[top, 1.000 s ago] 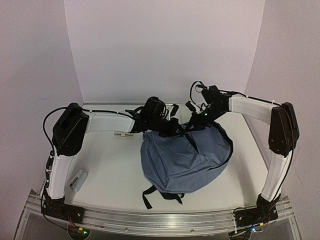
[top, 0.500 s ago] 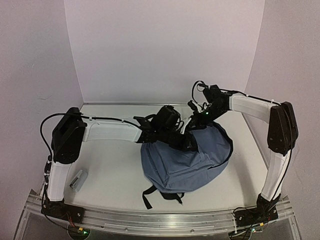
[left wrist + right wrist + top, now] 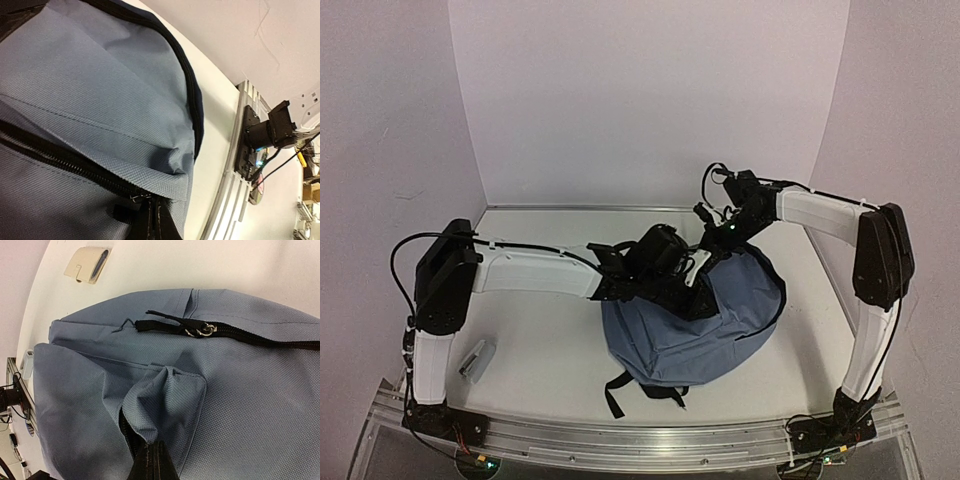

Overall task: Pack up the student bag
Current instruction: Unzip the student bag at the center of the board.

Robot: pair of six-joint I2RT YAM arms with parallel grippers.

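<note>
The left end effector (image 3: 153,222) pinches the zipper pull, and the right end effector (image 3: 151,459) pinches fabric at the far edge of the student bag (image 3: 710,330), whose body lies toward the bases.

My left gripper (image 3: 698,292) now sits farther right and nearer, down on the top of the student bag (image 3: 690,335) instead of behind its far-left edge. My left arm (image 3: 535,272) stretches out longer, elbow pushed farther left.

top camera looks down from above the near edge of the bench (image 3: 540,340); both wrist cameras sit close against the bag (image 3: 700,335), shared by all three.
</note>
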